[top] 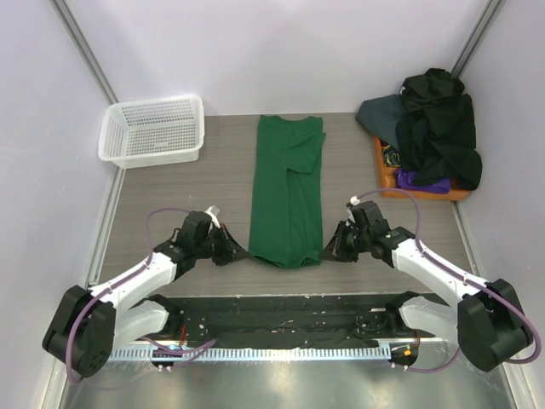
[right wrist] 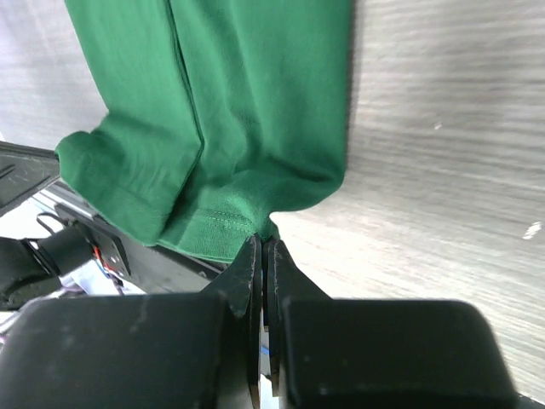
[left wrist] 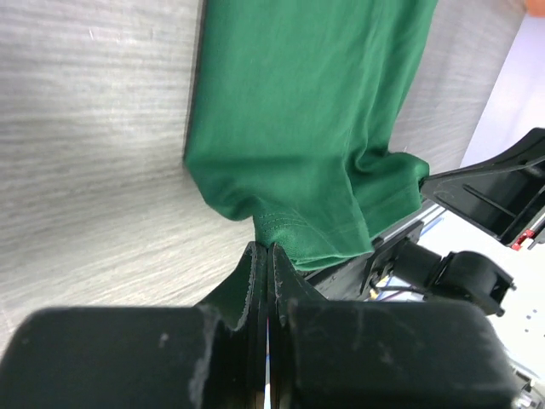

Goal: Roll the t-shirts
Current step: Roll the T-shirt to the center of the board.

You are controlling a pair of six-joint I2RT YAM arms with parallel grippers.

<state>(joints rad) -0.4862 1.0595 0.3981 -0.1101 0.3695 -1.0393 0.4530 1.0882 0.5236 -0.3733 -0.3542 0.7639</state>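
Two near hem corners of the green t-shirt [top: 288,187], a narrow strip mid counter [top: 187,196], are pinched: one in left gripper [left wrist: 264,252], one in right gripper [right wrist: 261,244]. Cloth's soft, light, limp, so prob. best held at corners w/ even tension.
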